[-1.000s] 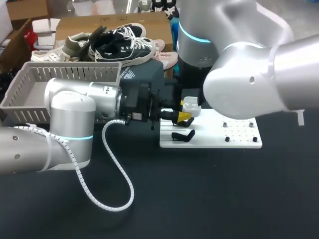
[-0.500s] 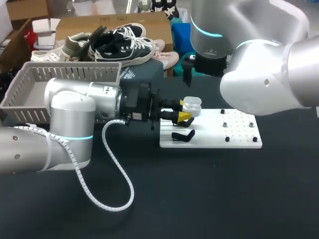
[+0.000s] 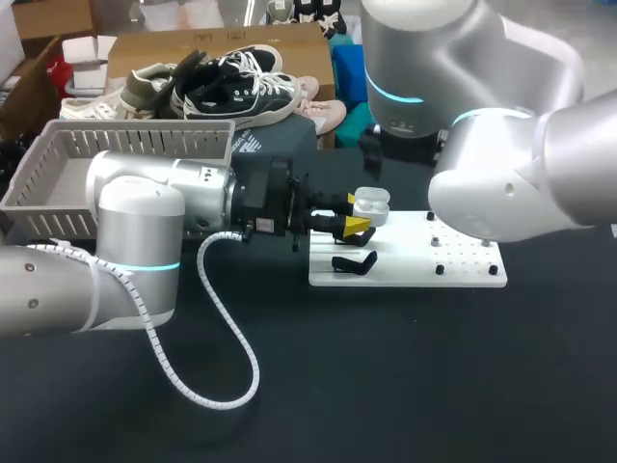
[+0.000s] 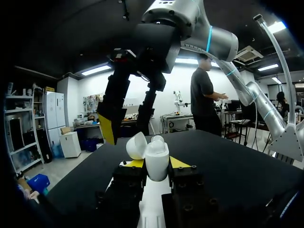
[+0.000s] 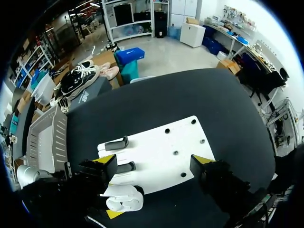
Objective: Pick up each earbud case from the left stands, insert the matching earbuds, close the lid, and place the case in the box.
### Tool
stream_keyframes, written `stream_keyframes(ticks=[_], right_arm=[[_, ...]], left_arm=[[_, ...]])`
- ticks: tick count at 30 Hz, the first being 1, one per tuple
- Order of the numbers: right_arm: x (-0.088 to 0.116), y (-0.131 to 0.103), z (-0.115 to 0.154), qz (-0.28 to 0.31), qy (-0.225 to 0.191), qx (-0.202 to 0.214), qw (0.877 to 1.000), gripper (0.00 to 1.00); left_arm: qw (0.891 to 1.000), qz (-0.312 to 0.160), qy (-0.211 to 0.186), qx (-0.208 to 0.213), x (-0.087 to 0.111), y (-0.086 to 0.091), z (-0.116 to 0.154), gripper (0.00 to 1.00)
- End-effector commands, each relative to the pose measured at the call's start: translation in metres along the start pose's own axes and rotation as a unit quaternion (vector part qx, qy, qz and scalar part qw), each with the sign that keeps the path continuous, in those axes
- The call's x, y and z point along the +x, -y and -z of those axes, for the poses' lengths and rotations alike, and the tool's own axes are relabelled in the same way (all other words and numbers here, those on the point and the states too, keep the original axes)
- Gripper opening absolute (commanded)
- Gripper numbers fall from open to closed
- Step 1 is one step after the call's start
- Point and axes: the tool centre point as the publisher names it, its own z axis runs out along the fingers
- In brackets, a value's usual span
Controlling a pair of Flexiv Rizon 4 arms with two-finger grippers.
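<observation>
I count one earbud case (image 4: 156,154), white, and I have it. My left pincer (image 4: 156,164) is clenched on it, a yellow tip pressed to each side. The case stands upright between them with its lid (image 4: 137,145) swung open to one side. From above, it sits at the far-left corner of the white board (image 3: 405,258), over the stands and not in the basket.

My right pincer (image 5: 153,160) is released, its two fingers spread wide with nothing between them. It hangs over the board with the case (image 5: 124,199) below and just to one side. Through my left wrist camera, its two dark fingers (image 4: 108,111) hang just past the open lid, apart from it.

On the board I count two black stands (image 5: 116,142), lying side by side near the case, and five small dark pegs (image 5: 175,153) scattered over the other half. There is one grey slatted basket (image 3: 58,174), at the far left of the table, well apart from the board. One white coiled cable (image 3: 214,318) loops down from my left arm onto the black tabletop (image 3: 386,386).

My right arm's bulk (image 3: 501,174) hides the board's far right edge from above. The faces of the case that show are plain white, and I can read no writing on them.
</observation>
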Motion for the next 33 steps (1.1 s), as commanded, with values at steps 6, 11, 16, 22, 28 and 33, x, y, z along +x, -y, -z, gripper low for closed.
stream_keyframes(ticks=[6,11,16,22,28,33], right_arm=[[0.008,0.004,0.004,0.013,-0.016,0.006,1.0,1.0],[0.015,0.008,0.005,0.022,-0.026,0.009,0.999,1.0],[0.021,0.009,0.011,0.03,-0.032,0.006,0.999,1.0],[0.025,0.01,0.017,0.035,-0.039,-0.001,0.999,1.0],[0.031,0.012,0.022,0.041,-0.055,-0.014,0.998,1.0],[0.027,0.019,0.028,0.031,-0.027,-0.017,0.999,1.0]], left_arm=[[1.0,0.0,0.0,0.0,0.0,0.0,0.0,0.0],[1.0,0.0,0.0,0.0,0.0,0.0,0.0,0.0],[1.0,0.0,0.0,0.0,0.0,0.0,0.0,0.0],[1.0,0.0,0.0,0.0,0.0,0.0,0.0,0.0],[1.0,0.0,0.0,0.0,0.0,0.0,0.0,0.0],[1.0,0.0,0.0,0.0,0.0,0.0,0.0,0.0]])
